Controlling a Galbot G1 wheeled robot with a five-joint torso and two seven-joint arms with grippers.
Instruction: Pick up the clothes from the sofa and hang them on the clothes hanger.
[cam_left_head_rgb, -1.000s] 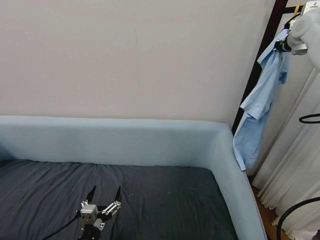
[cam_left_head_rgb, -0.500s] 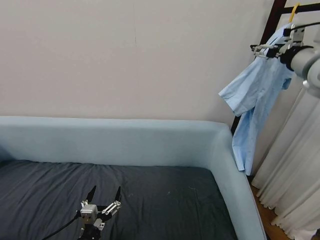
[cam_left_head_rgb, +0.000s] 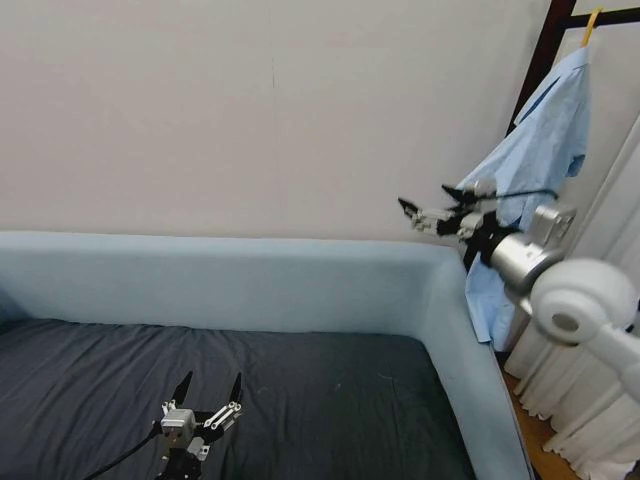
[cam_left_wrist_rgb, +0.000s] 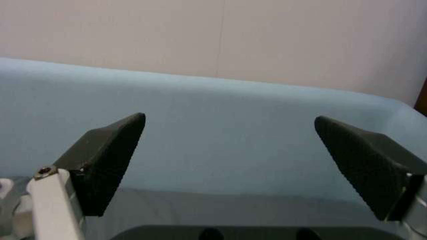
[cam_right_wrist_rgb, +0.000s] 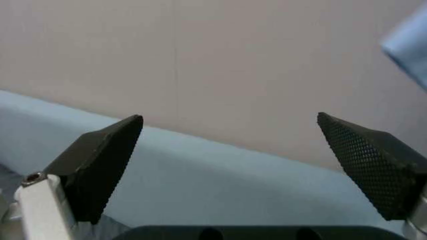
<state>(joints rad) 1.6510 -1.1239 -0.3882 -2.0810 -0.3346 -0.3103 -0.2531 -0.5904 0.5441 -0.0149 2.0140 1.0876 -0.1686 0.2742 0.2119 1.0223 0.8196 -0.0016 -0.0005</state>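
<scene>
Blue shirt (cam_left_head_rgb: 545, 140) is hanging with its long axis vertical off the yellow hanger (cam_left_head_rgb: 593, 22) on the dark rack post (cam_left_head_rgb: 540, 60). It is lying up and to the robot's right of the right hand (cam_left_head_rgb: 412, 215), which is hovering near the lower sleeve above the sofa (cam_left_head_rgb: 250, 280) corner, fingers spread wide and gripping nothing. Left hand (cam_left_head_rgb: 212, 380) is sitting low over the dark seat cushion (cam_left_head_rgb: 330, 400), also spread wide and empty, well apart from the shirt, so the right arm is clearly nearer; hanging step is looking done to me.
</scene>
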